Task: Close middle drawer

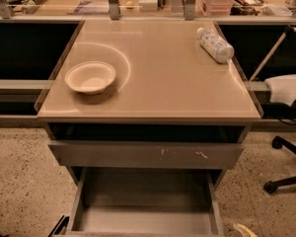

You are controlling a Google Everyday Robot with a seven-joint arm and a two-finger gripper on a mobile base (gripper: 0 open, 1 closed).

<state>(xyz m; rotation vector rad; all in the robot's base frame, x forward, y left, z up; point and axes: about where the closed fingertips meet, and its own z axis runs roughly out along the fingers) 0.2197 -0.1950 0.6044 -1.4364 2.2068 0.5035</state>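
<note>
The middle drawer (pixel 145 204) is pulled far out under the beige-topped cabinet (pixel 153 110). Its grey box-like interior faces up and holds nothing, and its front edge lies along the bottom of the camera view. Above it the taller grey drawer front with pale scratch marks (pixel 145 155) stands slightly out from the cabinet. Of my gripper (pixel 241 229) only a pale tip shows, at the bottom right edge, just right of the drawer's right front corner and not touching it.
A white bowl (pixel 90 76) sits on the left of the cabinet top and a plastic bottle (pixel 215 44) lies at its back right. An office chair (pixel 286 132) stands on the speckled floor at the right. A black object (pixel 59 226) lies by the drawer's left front corner.
</note>
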